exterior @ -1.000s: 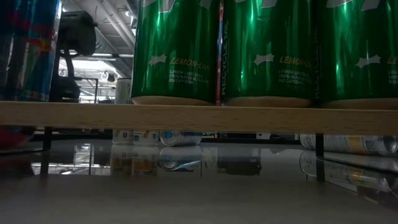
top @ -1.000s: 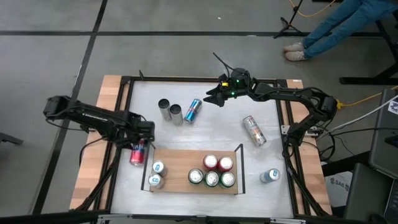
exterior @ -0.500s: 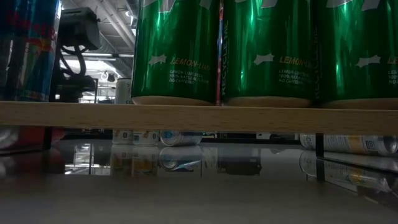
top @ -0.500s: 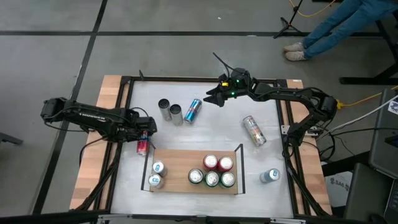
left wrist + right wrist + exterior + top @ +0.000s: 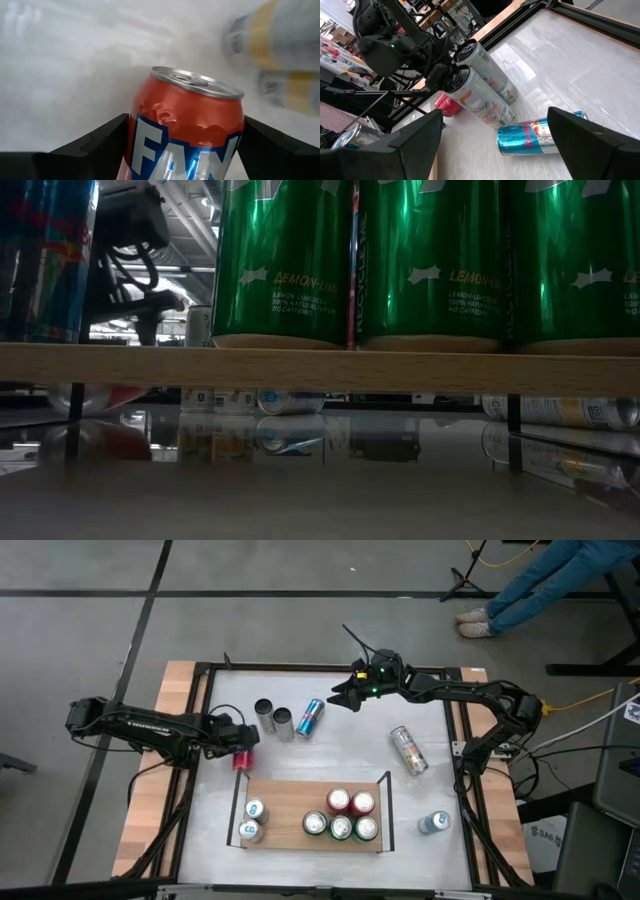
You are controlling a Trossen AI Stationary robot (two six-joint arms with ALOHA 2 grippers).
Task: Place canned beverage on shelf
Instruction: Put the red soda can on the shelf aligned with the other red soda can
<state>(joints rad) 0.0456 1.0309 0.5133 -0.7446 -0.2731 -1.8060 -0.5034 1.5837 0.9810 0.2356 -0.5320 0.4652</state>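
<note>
The left pincer (image 5: 238, 750) has a red can (image 5: 241, 759) between its fingers, jaws spread about a can's width and closed on its sides. In the left wrist view the can (image 5: 185, 130) sits squarely between the two dark fingers (image 5: 95, 142), silver lid away from the camera, so the grip looks centred rather than on an edge. In the high view can and pincer are just off the shelf's (image 5: 290, 796) far-left corner, near its left rail but not over the board.

The step in hand is, I judge, carrying the can away from the board, toward the two silver cans. To do it well, keep clear of the black rail, move to the far side, then come down on the table top just left of the two standing silver cans — there is open room there. Keep the can upright and level on the way; set the base flat before letting go, then draw straight back so the fingers do not clip a neighbour. The main risk is nudging those two silver cans on the way in.

The right pincer (image 5: 342, 693) waits at the far side of the worktop (image 5: 340, 750), jaws wide and holding nothing — a blue can (image 5: 310, 718) lies just in front of it.
</note>
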